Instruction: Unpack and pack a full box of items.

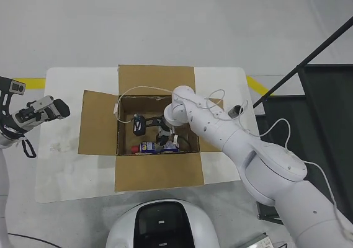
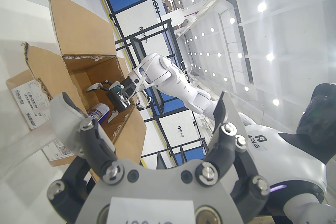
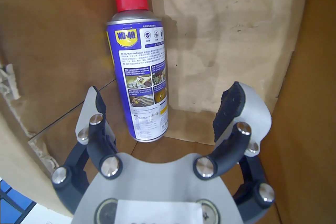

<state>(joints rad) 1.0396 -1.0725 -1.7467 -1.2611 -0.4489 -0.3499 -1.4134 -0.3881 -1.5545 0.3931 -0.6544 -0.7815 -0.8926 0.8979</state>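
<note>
The spray can [image 3: 141,64] has a red cap and a blue label. It lies on its side on the floor of the cardboard box [image 1: 157,172], right next to the box wall closest to the robot. The box is open, with its flaps folded outward above the white table [image 1: 64,80].

The right gripper [image 3: 164,93] is down inside the box, close to the bottom end of the can. Its fingers are wide apart and hold nothing.

The left gripper [image 1: 55,108] is up in the air past the left flap of the box. Its fingers are apart too, and it holds nothing.
</note>
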